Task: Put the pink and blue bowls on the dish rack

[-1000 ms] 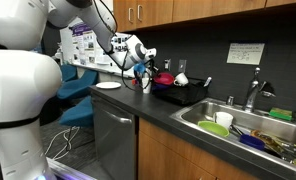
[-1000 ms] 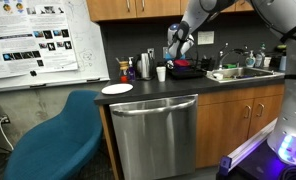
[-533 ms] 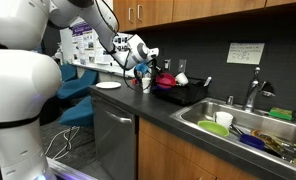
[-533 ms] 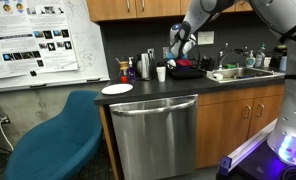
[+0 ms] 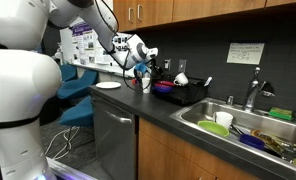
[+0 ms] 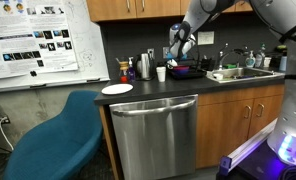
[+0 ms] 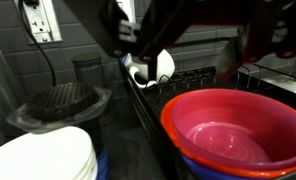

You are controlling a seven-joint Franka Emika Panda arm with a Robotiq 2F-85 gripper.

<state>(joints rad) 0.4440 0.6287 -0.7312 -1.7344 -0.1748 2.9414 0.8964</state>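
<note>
Bowls first: the pink bowl [image 7: 238, 125] sits nested inside the blue bowl [image 7: 195, 165], at the end of the dish rack [image 5: 191, 95] nearest the white cup [image 6: 161, 73]. A second ago you had the pink one showing higher above the rack's rim; now it lies lower. Your fingers [image 7: 123, 35] stand spread apart above the stack, holding nothing. The rack's raised wall lies just beyond the bowls, and the white cup stands on the counter [image 5: 123, 100] between the rack and the white plate [image 5: 108, 86].
</note>
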